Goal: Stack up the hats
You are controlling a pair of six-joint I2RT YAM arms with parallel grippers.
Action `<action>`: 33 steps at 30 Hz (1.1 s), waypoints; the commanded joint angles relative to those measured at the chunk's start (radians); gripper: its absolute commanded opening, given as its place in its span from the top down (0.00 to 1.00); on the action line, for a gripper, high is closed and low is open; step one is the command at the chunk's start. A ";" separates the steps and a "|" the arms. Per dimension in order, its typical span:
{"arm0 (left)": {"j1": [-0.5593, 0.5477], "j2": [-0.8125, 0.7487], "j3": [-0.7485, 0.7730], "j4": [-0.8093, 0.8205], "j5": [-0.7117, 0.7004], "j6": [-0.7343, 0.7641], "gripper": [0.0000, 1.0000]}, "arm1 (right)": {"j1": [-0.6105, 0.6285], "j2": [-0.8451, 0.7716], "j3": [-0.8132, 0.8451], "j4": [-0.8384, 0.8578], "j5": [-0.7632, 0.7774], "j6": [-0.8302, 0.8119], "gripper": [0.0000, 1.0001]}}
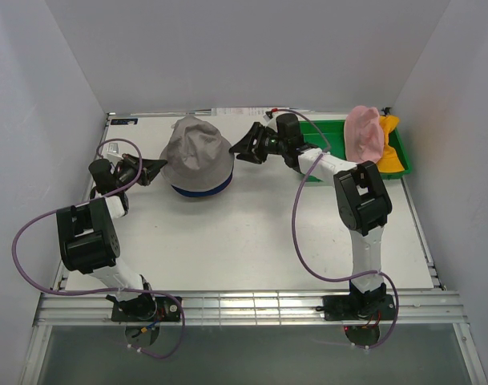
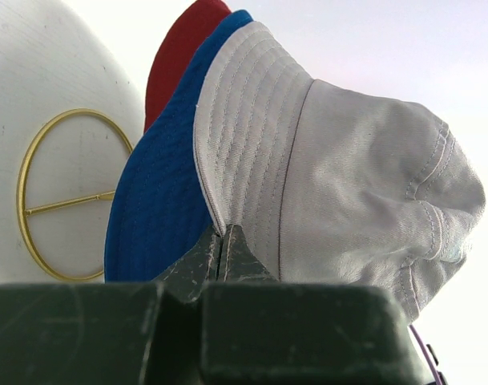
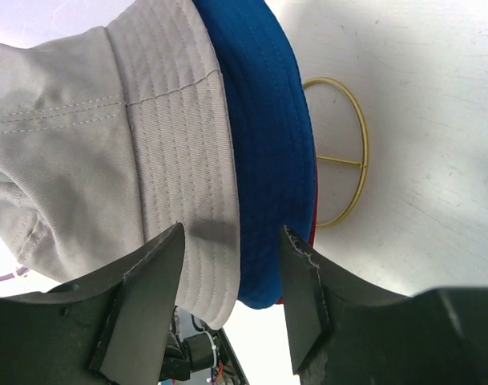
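A grey hat (image 1: pixel 197 148) sits crown-up on top of a blue hat (image 1: pixel 202 191) at the back middle of the table. In the left wrist view the grey hat (image 2: pixel 340 176), the blue brim (image 2: pixel 155 208) and a dark red brim (image 2: pixel 179 56) are nested together. My left gripper (image 1: pixel 158 167) is shut on the grey brim's edge, holding it. My right gripper (image 1: pixel 239 149) is open just right of the stack; it (image 3: pixel 231 241) frames the grey (image 3: pixel 83 144) and blue (image 3: pixel 268 136) brims without touching them. The pink hat (image 1: pixel 364 135) and the yellow-orange hat (image 1: pixel 392 152) lie on the green tray (image 1: pixel 320 128).
The green tray stands at the back right by the wall. A thin gold wire ring (image 2: pixel 67 203) lies on the table under the stack's edge and also shows in the right wrist view (image 3: pixel 340 160). White walls close in three sides.
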 commanded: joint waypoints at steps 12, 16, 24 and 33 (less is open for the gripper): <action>0.013 -0.008 -0.013 -0.026 -0.002 0.035 1.00 | 0.018 -0.006 0.008 0.078 -0.014 0.028 0.45; 0.014 -0.009 -0.011 -0.031 -0.002 0.038 1.00 | 0.021 0.000 0.016 0.082 -0.016 0.039 0.46; 0.013 -0.011 -0.019 -0.042 -0.004 0.050 1.00 | 0.025 0.009 0.011 0.090 -0.014 0.048 0.57; 0.014 0.005 -0.027 -0.057 -0.011 0.078 1.00 | 0.021 0.026 0.010 0.044 0.001 0.016 0.88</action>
